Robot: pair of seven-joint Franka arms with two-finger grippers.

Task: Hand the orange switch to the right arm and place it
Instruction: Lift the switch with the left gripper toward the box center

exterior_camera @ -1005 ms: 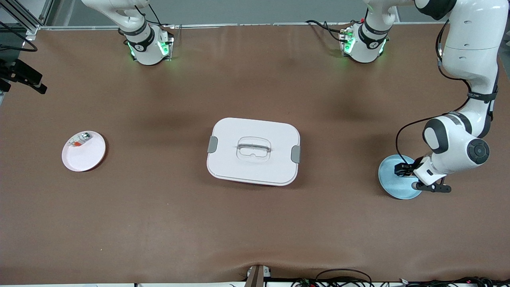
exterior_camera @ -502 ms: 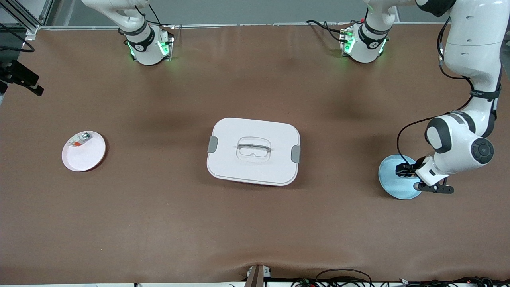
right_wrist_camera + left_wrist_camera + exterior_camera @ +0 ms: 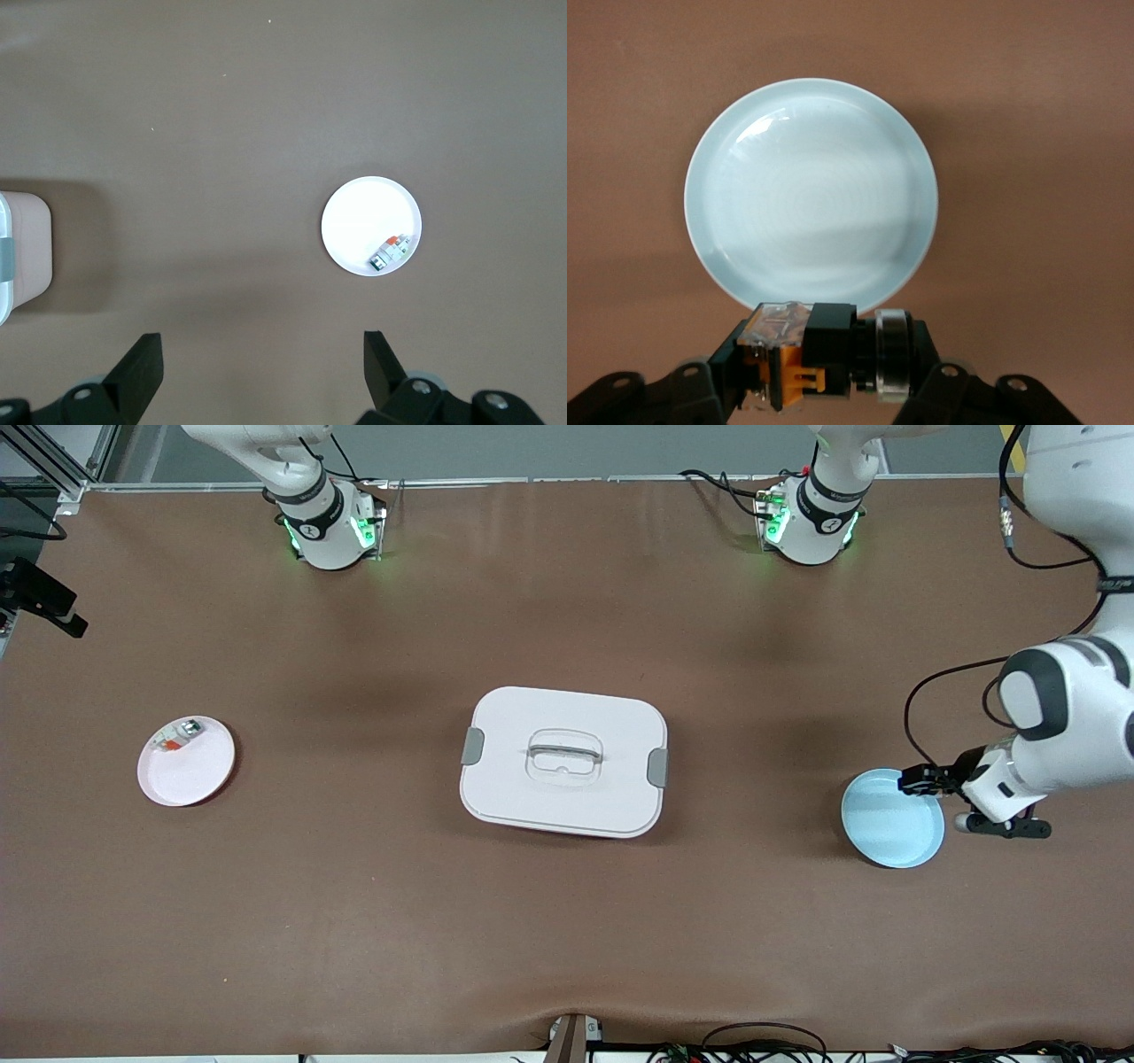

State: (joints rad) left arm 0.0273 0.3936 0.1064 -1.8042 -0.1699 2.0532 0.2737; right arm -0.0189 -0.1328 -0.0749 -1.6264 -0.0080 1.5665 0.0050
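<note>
The orange switch (image 3: 799, 367), a black stubby body with an orange part and a silver ring, sits crosswise between the jaws of my left gripper (image 3: 828, 359), which is shut on it. In the front view the left gripper (image 3: 918, 782) hangs over the rim of the light-blue plate (image 3: 886, 833) at the left arm's end of the table. That plate (image 3: 811, 204) is bare. My right gripper (image 3: 263, 354) is open and holds nothing, high over the brown table near the white plate (image 3: 359, 221).
A white lidded box (image 3: 563, 762) with grey clips stands mid-table. The pale plate (image 3: 190, 771) at the right arm's end carries a small silvery-white and orange-red part (image 3: 177, 737). Cables lie along the table edge nearest the front camera.
The left gripper has moved with the switch mostly upward, away from the blue plate. The plate now shows bare.
</note>
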